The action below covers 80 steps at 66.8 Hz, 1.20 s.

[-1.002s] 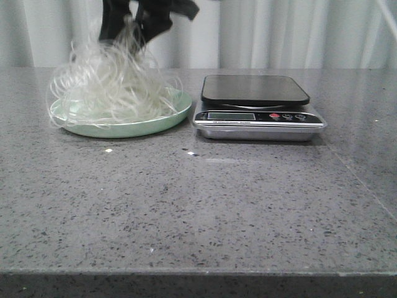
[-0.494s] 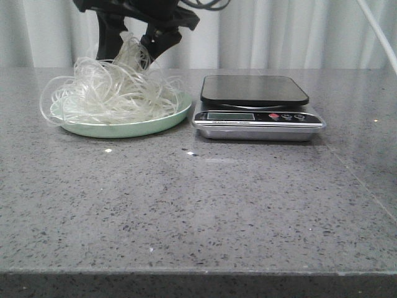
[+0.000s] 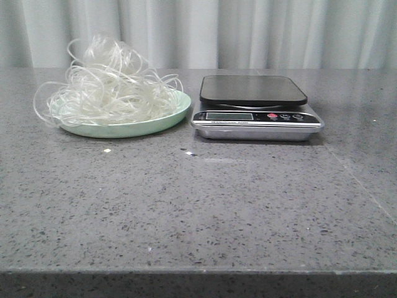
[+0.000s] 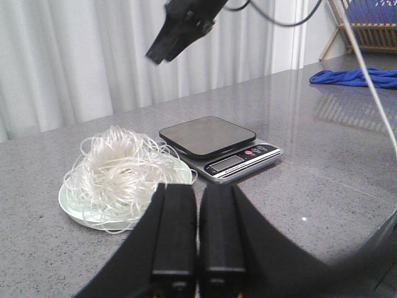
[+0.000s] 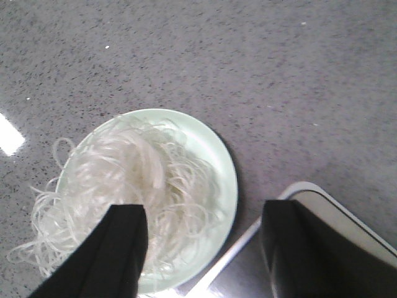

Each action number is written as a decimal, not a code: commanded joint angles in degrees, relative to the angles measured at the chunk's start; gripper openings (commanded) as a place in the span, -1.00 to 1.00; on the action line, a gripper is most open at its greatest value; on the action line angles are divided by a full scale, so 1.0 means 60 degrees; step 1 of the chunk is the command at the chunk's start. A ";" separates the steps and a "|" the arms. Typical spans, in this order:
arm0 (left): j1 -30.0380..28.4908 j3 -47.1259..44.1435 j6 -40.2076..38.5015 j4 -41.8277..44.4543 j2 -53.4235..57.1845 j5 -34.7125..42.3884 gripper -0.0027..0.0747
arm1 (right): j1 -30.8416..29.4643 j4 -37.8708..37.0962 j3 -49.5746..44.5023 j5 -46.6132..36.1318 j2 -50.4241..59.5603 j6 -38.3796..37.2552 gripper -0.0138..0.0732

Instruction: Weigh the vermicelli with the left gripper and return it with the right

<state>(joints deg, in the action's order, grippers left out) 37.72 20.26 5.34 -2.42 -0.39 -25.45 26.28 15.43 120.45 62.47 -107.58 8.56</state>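
The vermicelli (image 3: 108, 87) lies as a fluffy whitish nest on the pale green plate (image 3: 167, 118), left of the kitchen scale (image 3: 254, 105), whose black platform is bare. No gripper shows in the front view. In the right wrist view, my right gripper (image 5: 205, 214) is open and empty, jaws wide apart, high above the vermicelli (image 5: 136, 180) and plate (image 5: 220, 167). In the left wrist view, my left gripper (image 4: 198, 211) is shut and empty, back from the vermicelli (image 4: 118, 167) and the scale (image 4: 211, 136). The right gripper (image 4: 180, 28) hangs in the air above them.
A blue cloth (image 4: 353, 77) and a wooden rack (image 4: 366, 25) lie far off to the right of the grey stone table (image 3: 198, 205). A white curtain (image 3: 248, 31) runs behind the table. The scale's corner (image 5: 347, 230) shows under the right gripper.
The right gripper has let go of the vermicelli and risen out of the front view. The strands have settled back onto the plate.
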 commanded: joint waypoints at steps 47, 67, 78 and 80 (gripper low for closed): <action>0.0044 0.0235 -0.0026 -0.0111 -0.0117 0.0759 -0.60 | -0.1691 -0.0666 -1.1410 -0.5589 0.9961 0.0141 0.48; 0.0044 0.0235 -0.0026 -0.0111 -0.0117 0.0759 -0.60 | -0.1691 -0.0685 -1.3471 -0.6457 1.3988 0.0141 0.48; 0.0044 0.0235 -0.0026 -0.0111 -0.0117 0.0759 -0.60 | -0.1691 -0.0685 -1.4973 -0.7666 1.5863 0.0141 0.48; 0.0044 0.0235 -0.0026 -0.0111 -0.0117 0.0759 -0.60 | -0.1691 -0.0685 -1.5309 -0.7911 1.6174 0.0141 0.48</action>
<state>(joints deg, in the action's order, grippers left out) 37.72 20.26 5.34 -2.42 -0.39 -25.45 16.49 11.45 32.30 24.37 -15.32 9.06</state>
